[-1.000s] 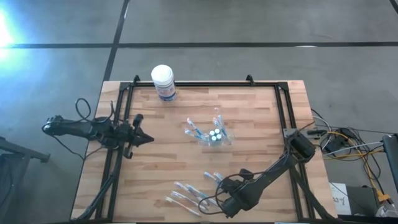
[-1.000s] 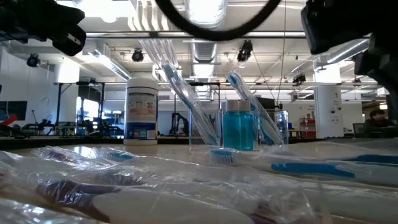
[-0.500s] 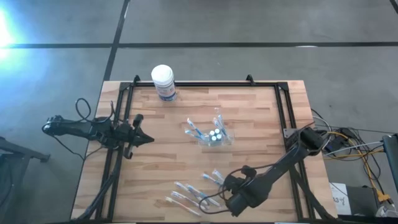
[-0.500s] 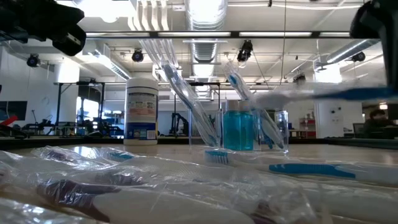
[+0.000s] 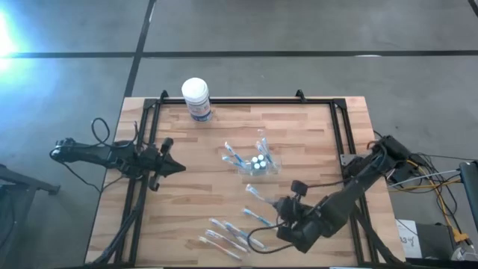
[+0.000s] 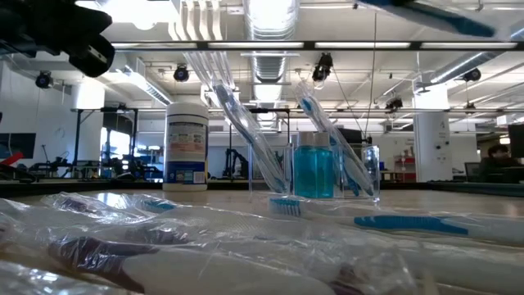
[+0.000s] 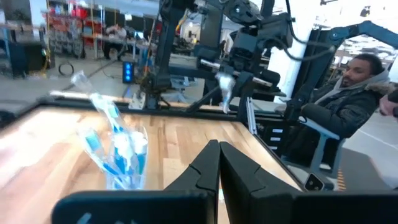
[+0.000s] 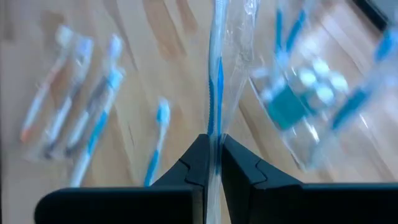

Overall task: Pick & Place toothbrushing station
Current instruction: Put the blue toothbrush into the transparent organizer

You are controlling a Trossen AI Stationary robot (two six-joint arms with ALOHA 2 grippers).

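The toothbrushing station (image 5: 256, 163) is a clear holder with toothbrushes and a blue bottle in it, standing mid-table; it also shows in the low view (image 6: 315, 168) and the right wrist view (image 8: 305, 99). My right gripper (image 5: 278, 205) hangs near-right of it, shut on a toothbrush in clear wrap (image 8: 216, 74). That toothbrush crosses the top of the low view (image 6: 426, 12). My left gripper (image 5: 179, 167) waits shut at the table's left edge, level, holding nothing. My right gripper pinches one end of the wrapped toothbrush (image 8: 214, 140) between its two fingers, wrap and all. The fingers slant down from the near right, and the brush runs on ahead of them, along their line. It is lifted clear of the table, pointing toward the station.
One loose toothbrush (image 5: 254, 217) lies just below the gripper, and several wrapped ones (image 5: 224, 235) lie near the front edge. A white tub with a blue label (image 5: 196, 99) stands at the far left. A black frame rail (image 5: 340, 134) borders the table. A person (image 7: 348, 93) sits beyond the right side.
My right gripper has risen from the table near the front edge, tipped less steeply and moved toward the far edge and the station. The wrapped toothbrush has gone up with it, lifted clear of the table.
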